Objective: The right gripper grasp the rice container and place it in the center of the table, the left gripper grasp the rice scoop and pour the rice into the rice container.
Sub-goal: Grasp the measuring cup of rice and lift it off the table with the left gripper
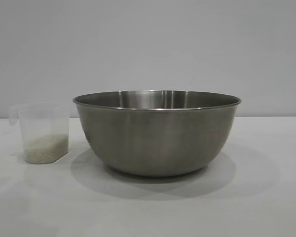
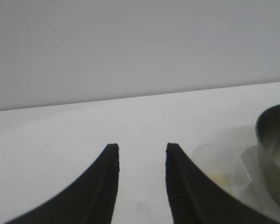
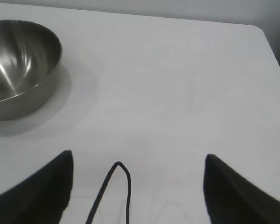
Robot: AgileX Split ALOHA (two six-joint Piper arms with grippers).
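**On a white table, the scoop waits beside the bowl**

At the table's (image 1: 266,207) left side, the rice scoop (image 1: 41,132) stands upright with a shallow layer of rice (image 1: 45,147) in its bottom, just beside the rice container (image 1: 157,133), which sits near the middle of the tabletop. The left gripper (image 2: 142,154) hangs low over bare table with its fingers (image 2: 107,184) a narrow gap apart and nothing between them; the scoop lies off to the outer side of one finger, near it but not touching, with the bowl's rim just beyond.

The right gripper (image 3: 139,161) holds its fingers (image 3: 51,186) spread wide and empty, the bowl well apart from them, off past one finger.

Judged from this layout, the bowl's placement looks done and the scoop pickup is the step in hand. The next move would call for swinging the left fingers sideways toward the cup, widening them if needed, and closing on its handle or wall without tipping the rice out.

Neither arm appears in the outside view. From the left wrist, the clear cup is partly covered by a finger and hard to outline, and its handle cannot be made out there. A thin dark cable (image 3: 114,186) loops between the right fingers.
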